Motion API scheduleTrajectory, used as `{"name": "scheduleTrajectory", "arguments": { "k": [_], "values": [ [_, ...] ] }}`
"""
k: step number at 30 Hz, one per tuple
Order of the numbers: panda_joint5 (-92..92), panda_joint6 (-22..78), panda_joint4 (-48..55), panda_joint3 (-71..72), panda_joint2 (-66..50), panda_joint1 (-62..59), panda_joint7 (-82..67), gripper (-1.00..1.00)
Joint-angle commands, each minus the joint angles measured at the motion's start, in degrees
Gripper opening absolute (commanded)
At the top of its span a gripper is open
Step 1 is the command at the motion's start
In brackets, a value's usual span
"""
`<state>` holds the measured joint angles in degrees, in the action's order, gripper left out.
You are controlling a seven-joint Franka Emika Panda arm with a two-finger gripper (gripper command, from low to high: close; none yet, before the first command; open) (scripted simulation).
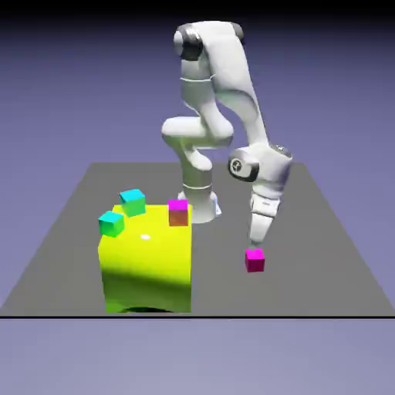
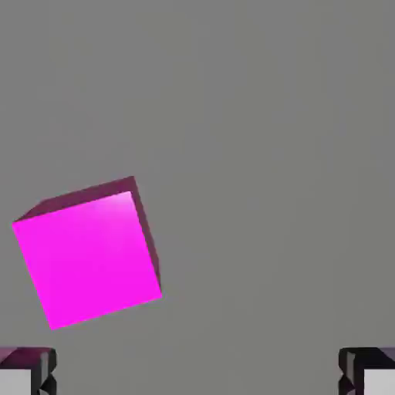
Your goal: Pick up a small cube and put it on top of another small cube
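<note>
The small all-magenta cube [image 1: 254,260] lies on the grey table toward the exterior view's right. My gripper [image 1: 255,240] hangs just above it, pointing down, apart from it. In the hand view the same cube [image 2: 86,258] sits left of the middle, rotated a little, above my left fingertip [image 2: 27,370]; the right fingertip [image 2: 367,372] is far off at the other corner. The jaws stand wide open and hold nothing. The other small cube [image 1: 178,212], magenta on top with an orange-brown side, rests at the back right of the big yellow rounded block.
A big yellow rounded block lies on the table at the exterior view's left. Two teal-and-green small cubes [image 1: 132,201] [image 1: 111,224] sit along its far left top edge. The robot's base [image 1: 202,202] rises behind it.
</note>
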<state>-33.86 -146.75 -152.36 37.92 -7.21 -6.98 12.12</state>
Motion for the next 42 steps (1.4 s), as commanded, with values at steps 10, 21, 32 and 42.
{"name": "scheduleTrajectory", "arguments": {
  "k": [10,21,32,42],
  "values": [
    [-20.14,-4.05,3.55,-10.66,-13.23,5.55,14.19,0.0],
    [-1.56,-0.1,0.29,-0.48,-1.13,0.33,0.76,-1.0],
    [12.57,18.91,12.1,-18.44,8.75,4.32,7.1,-1.0],
    [26.75,42.09,24.49,-39.2,18.25,7.94,19.76,-1.0]
  ]
}}
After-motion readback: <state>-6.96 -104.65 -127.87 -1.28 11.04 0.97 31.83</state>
